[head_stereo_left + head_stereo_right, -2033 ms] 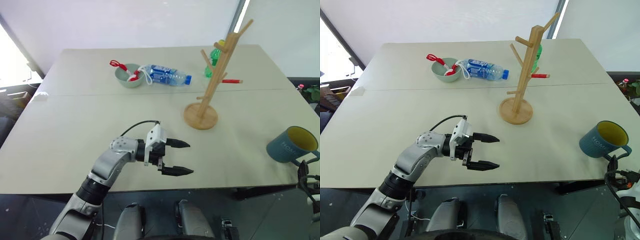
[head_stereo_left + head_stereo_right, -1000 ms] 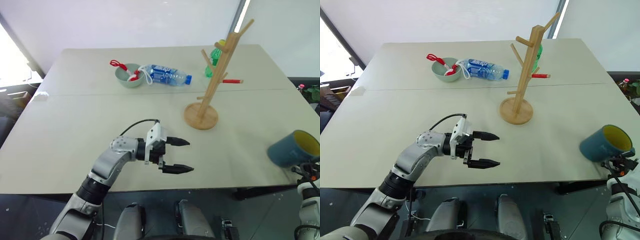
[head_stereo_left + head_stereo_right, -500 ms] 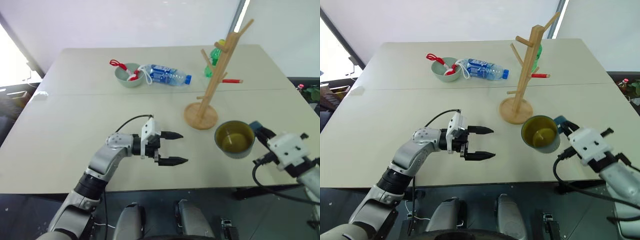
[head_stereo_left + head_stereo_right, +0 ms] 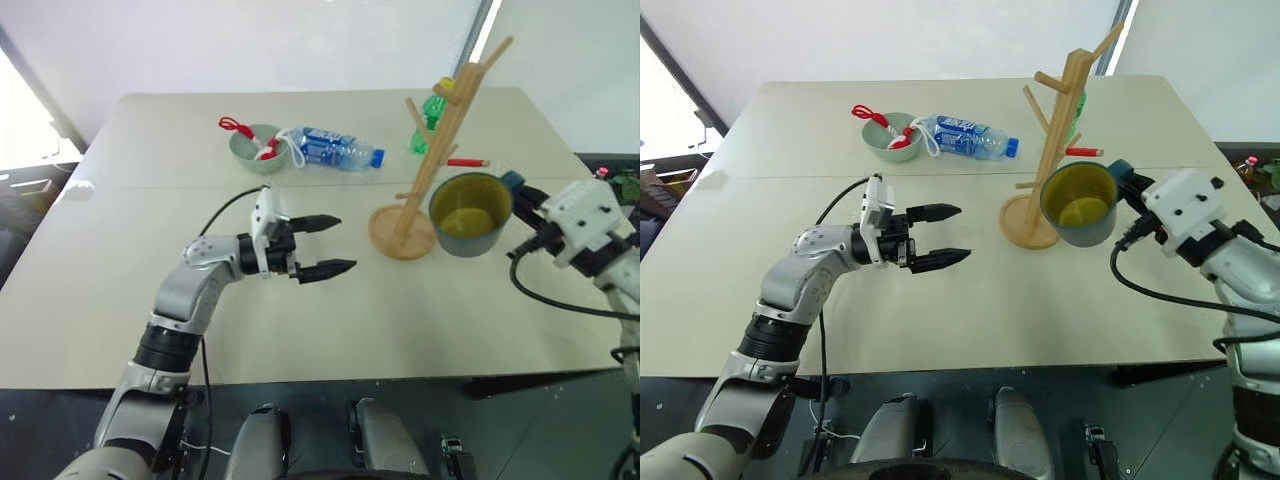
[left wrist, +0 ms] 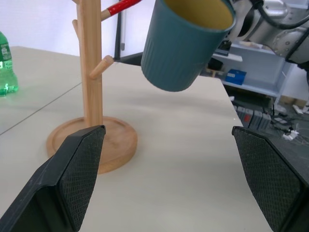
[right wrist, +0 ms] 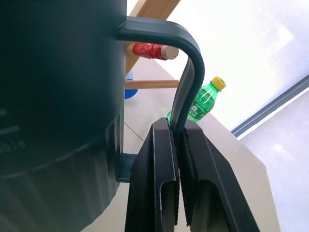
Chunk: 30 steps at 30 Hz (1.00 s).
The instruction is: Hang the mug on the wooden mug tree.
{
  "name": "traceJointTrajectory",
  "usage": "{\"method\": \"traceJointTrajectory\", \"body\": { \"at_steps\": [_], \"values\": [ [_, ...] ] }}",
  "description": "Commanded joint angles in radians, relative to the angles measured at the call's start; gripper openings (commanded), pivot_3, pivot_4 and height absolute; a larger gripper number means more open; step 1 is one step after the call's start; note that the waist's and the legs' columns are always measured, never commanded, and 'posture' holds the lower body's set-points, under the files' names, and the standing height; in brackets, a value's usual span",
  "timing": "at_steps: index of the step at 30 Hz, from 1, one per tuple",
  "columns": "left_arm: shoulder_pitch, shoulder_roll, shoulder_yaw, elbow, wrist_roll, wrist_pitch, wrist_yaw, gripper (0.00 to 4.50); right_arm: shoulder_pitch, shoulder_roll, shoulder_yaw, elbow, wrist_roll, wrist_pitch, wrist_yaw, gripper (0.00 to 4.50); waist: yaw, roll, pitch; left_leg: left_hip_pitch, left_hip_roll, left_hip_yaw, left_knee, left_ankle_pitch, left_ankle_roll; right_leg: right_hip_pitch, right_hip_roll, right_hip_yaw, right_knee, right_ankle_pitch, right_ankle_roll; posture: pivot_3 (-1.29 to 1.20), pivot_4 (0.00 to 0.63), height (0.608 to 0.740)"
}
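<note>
Right pincer (image 6: 177,140) clamps the mug (image 4: 1077,205) by its handle, beside the wooden mug tree (image 4: 1052,150); left pincer (image 4: 945,236) wide, empty

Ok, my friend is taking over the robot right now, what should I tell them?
Right pincer: shut on the mug's handle, mug in the air, roughly upright, close beside the tree.
Left pincer: open, holding nothing, over the table left of the tree's base.
Done: mug picked up and brought to the tree.
Left: slip the handle over a peg, then let go.
</note>
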<state>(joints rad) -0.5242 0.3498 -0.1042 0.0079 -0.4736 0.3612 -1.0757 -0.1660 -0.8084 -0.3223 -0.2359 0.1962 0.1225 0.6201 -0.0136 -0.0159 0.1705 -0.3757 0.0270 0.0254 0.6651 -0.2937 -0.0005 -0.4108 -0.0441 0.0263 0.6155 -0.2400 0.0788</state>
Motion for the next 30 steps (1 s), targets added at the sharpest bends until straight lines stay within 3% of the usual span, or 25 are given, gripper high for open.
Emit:
{"method": "traceJointTrajectory", "body": {
  "at_steps": [1, 30],
  "values": [
    [-0.01, 0.005, 0.027, -0.038, -0.025, -0.002, 0.01, 4.5, -0.064, -0.022, -0.003, 0.027, -0.008, -0.025, 0.008, 0.03, 0.001, 0.0, 0.0, 0.0, 0.0, 0.0, 0.0, 0.0, 0.0, 0.0, 0.0, 0.0, 0.0, 0.0, 0.0, 0.0, 0.15, 0.74],
    [-0.025, -0.002, 0.082, -0.098, -0.103, 0.032, 0.078, 4.5, -0.343, -0.013, 0.175, 0.213, -0.045, 0.081, 0.113, 0.03, 0.001, 0.0, 0.0, 0.0, 0.0, 0.0, 0.0, 0.0, 0.0, 0.0, 0.0, 0.0, 0.001, 0.0, 0.0, 0.0, 0.15, 0.74]
  ]
}}
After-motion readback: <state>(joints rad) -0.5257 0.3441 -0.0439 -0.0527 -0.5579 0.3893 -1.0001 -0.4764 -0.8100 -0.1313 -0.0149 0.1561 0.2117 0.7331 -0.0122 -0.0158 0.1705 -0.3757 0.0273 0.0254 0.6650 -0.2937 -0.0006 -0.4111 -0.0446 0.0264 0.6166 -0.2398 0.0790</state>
